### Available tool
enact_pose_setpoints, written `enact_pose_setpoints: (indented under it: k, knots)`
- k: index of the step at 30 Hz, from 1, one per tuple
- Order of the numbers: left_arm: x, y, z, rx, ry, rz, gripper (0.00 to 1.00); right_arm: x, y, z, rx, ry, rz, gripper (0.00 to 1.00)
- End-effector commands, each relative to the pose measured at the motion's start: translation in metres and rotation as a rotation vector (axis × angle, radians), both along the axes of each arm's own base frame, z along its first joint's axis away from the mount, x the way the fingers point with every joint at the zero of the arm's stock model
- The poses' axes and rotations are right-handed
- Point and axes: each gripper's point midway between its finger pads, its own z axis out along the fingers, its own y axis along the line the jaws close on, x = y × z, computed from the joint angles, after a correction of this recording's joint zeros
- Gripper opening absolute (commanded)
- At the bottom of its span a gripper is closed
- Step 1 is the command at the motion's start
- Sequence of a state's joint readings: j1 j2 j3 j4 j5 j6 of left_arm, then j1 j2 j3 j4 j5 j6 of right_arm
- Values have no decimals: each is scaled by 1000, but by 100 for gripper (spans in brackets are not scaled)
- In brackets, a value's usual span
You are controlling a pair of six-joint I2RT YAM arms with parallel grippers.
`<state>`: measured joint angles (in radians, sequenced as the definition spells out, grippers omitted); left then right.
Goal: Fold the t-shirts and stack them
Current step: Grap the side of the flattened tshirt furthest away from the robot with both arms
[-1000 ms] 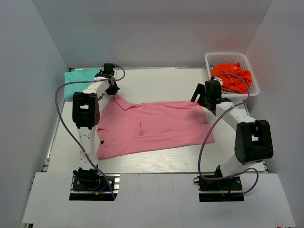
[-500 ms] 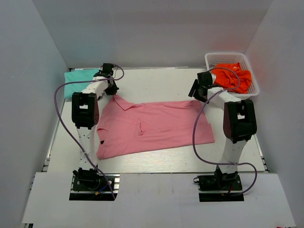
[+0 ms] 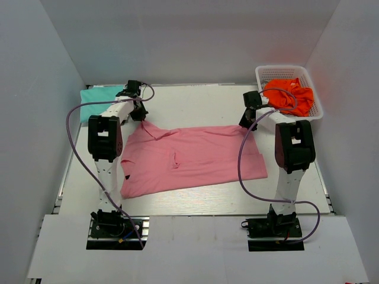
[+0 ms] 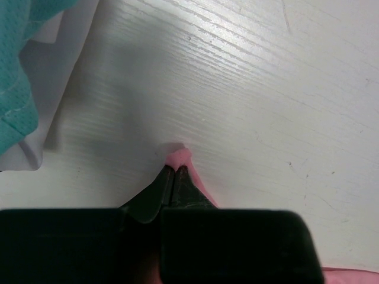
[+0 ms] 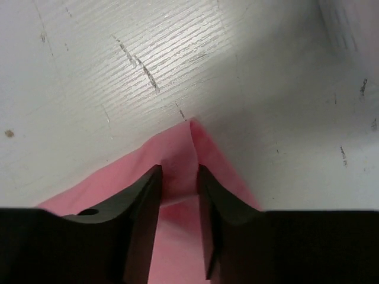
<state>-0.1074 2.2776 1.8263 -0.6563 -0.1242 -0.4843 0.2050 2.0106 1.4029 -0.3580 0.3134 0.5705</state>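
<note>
Corner-grasping on the pink t-shirt (image 3: 195, 157): left pincer (image 4: 176, 171) clamped on one far corner; right pincer (image 5: 177, 173) straddles the other, grip possibly incomplete, I cannot tell. Next: lift both evenly, fold forward.

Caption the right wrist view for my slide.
Right gripper straddling a peaked corner of the pink t-shirt on the white table.

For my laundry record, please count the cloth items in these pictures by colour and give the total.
Pink: 1, the pink t-shirt, spread on the table.
Teal: 1, the teal t-shirt, at the far left corner.
Orange: 1, the orange bundle in the white basket; it may be more than one piece, I cannot tell.
White: 1, the cloth under the teal t-shirt.
Total: at least 4
</note>
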Motion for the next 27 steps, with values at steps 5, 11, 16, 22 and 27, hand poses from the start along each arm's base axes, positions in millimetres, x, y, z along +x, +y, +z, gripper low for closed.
enact_pose_setpoints:
  k: [5,11,16,22,27]
  knots:
    - [-7,1,60,-21,-88,5,0,23,-4,6,-24,-39,-42,20]
    - [-28,1,80,-39,-105,12,0,22,-1,16,-24,-53,-29,0]
    - [-76,1,72,-83,-19,84,0,10,4,26,-7,-84,36,0]
    - [-136,-5,81,-161,-7,172,0,-10,5,34,-9,-90,76,0]
    - [-170,-11,79,-230,10,210,0,-24,-3,49,-37,-124,71,0]
